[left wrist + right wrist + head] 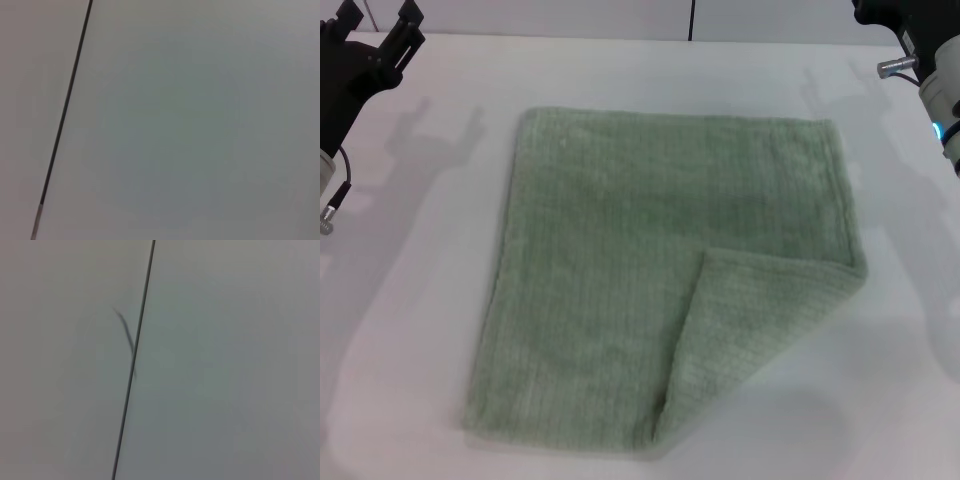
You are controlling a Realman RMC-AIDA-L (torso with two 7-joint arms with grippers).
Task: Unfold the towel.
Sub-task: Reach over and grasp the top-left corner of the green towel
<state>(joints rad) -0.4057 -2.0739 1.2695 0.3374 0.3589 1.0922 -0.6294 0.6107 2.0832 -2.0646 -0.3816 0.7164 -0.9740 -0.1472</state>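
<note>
bright even overhead light in the head view, soft double gripper shadows on the white table (410, 300), no glare, both wrist views dim, flat, greyish

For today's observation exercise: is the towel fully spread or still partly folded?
Partly folded. The towel lies mostly flat on the table, but its near right corner is turned over onto it.

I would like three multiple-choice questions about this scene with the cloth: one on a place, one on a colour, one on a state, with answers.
1. Which corner of the pale sage-green terry towel is folded over?
A. far left
B. near right
C. far right

2. What colour is the table?
A. white
B. black
C. brown

3. How does the towel lie?
A. rolled up
B. held in the air
C. flat, one corner folded

Answers: 1 B, the flap lies at the near right. 2 A, bare white surface surrounds the towel. 3 C, the left gripper stays away.
</note>
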